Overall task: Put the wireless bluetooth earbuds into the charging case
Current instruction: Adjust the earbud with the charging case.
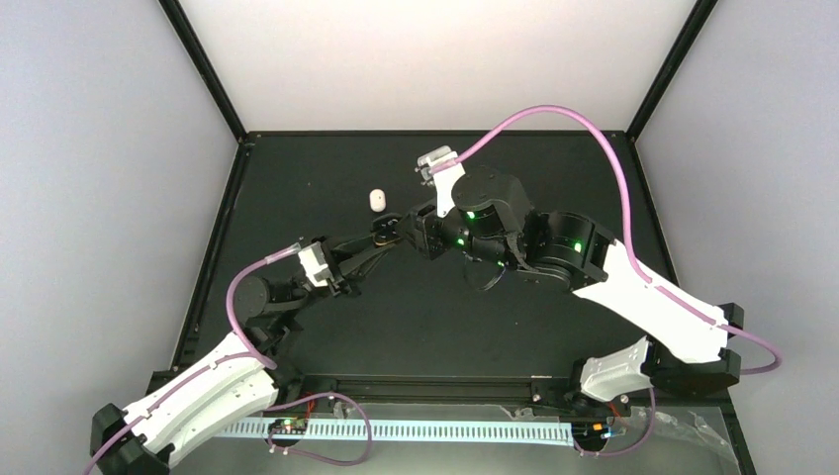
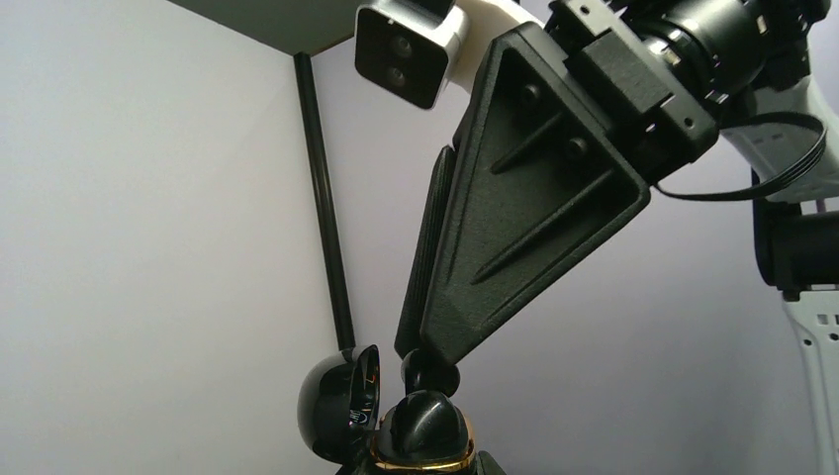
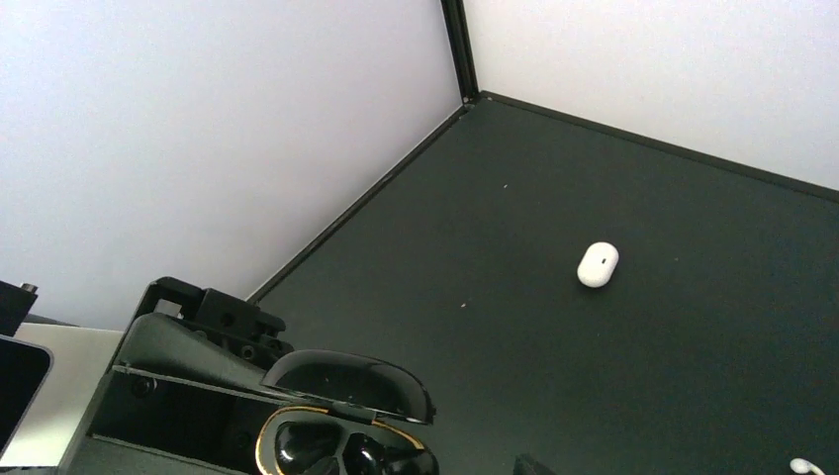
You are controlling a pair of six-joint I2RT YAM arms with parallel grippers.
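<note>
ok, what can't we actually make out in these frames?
right gripper: left wrist view shows its fingers edge-on, top view too small; open, shut or holding an earbud, cannot tell.
black case wells: cut off by the bottom edge in both wrist views; earbud seating unclear.
white earbud: clipped by the right wrist view's bottom edge.

Open black charging case [image 2: 334, 408], gold-rimmed, one black earbud [image 2: 428, 374] at the right claw [image 2: 418, 352] tips just above.
</note>
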